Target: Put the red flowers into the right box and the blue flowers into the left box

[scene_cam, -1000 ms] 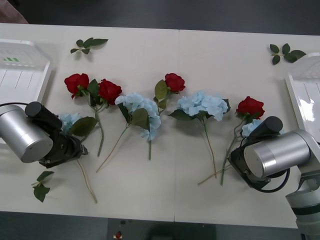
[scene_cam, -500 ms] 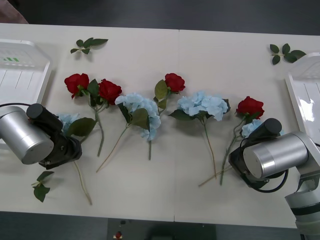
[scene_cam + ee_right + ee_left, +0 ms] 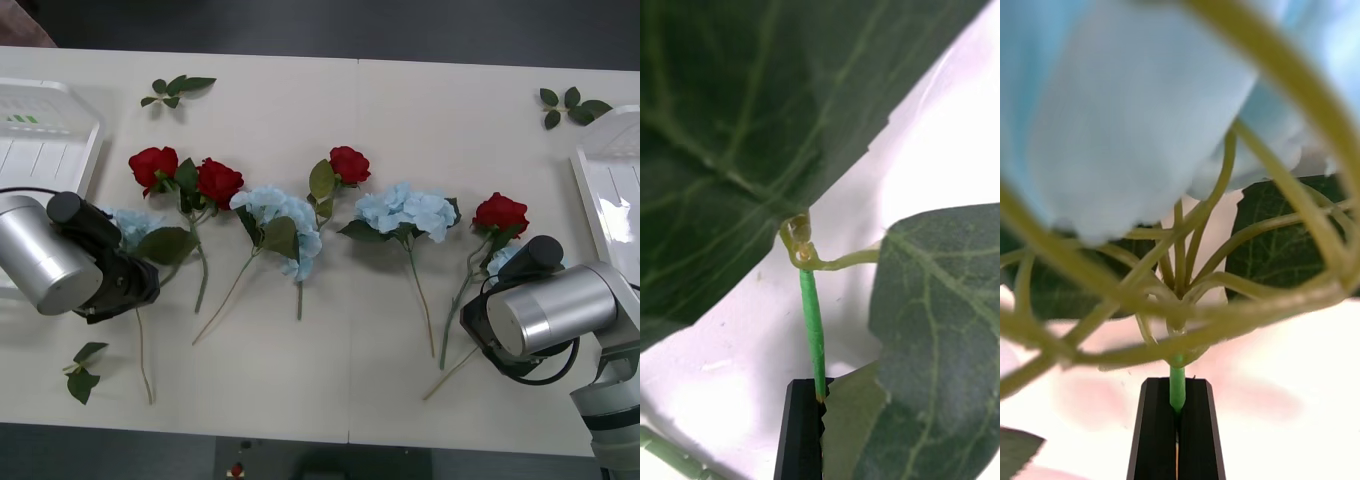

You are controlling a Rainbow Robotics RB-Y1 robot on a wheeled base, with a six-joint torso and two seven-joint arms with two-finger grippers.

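I've got both sets of fingers pinched on thin stems: left gripper (image 3: 135, 290) at nine o'clock holding a blue flower (image 3: 128, 226), right gripper (image 3: 478, 322) at four o'clock likewise. Light, floppy heads, so I judge gripping near the bloom is steadier.

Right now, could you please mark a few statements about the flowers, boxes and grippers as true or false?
1. The left gripper is shut on a blue flower stem. True.
2. The left box already holds a red flower. False: no flower shows in it; the red flowers lie on the table.
3. The right gripper grips a green stem. True: its jaws are shut on the stem of the rightmost blue flower.
4. The right box holds blue flowers. False: no flower shows in the part in view.
5. Loose leaf sprigs lie near the table's far edge. True.
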